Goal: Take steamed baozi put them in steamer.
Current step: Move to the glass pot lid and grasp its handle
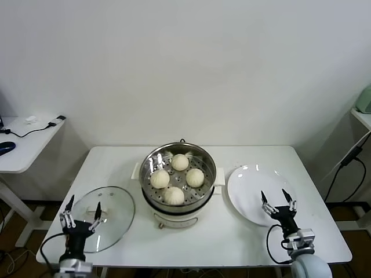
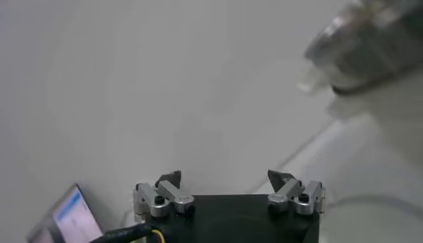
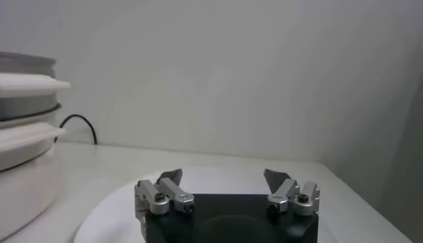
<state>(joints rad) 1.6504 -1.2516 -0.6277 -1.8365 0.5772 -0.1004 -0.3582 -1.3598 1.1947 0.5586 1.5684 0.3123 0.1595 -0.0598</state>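
Note:
Four pale cream baozi sit inside the shiny steel steamer on its cream pot base at the table's middle. The steamer's side also shows in the right wrist view. My left gripper is open and empty over the glass lid at the front left. My right gripper is open and empty over the near edge of the white plate, to the right of the steamer. Each wrist view shows its own jaws spread wide with nothing between them.
A round glass lid with a cream handle lies flat at the front left. A bare white plate lies right of the steamer, also in the right wrist view. A side table with cables stands far left.

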